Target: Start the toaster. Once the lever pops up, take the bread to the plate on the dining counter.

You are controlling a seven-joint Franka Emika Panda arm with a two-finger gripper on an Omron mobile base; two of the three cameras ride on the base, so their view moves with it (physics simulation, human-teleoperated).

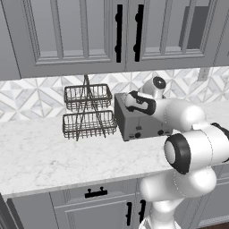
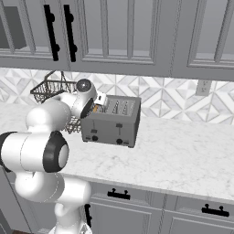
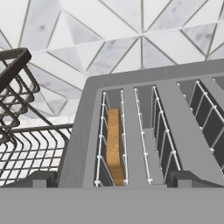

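The grey four-slot toaster [image 1: 136, 121] [image 2: 112, 122] stands on the marble counter against the tiled wall. The bread [image 3: 114, 146], a tan slice with a brown crust, sits upright in the leftmost slot of the toaster [image 3: 144, 83]; its orange edge [image 2: 94, 109] peeks out by the hand. My gripper [image 3: 116, 180] hovers just above the toaster's top, looking down into the slots. It is open, its dark fingertips [image 3: 43, 179] spread wide on either side of the bread slot, with nothing between them. The plate and the dining counter are out of view.
A dark two-tier wire basket rack [image 1: 87, 112] [image 2: 50, 89] [image 3: 22, 131] stands right beside the toaster on its left. Grey upper cabinets with black handles [image 1: 118, 33] hang above. The marble counter [image 2: 183, 153] stretches to the right, with a wall outlet [image 2: 203, 87].
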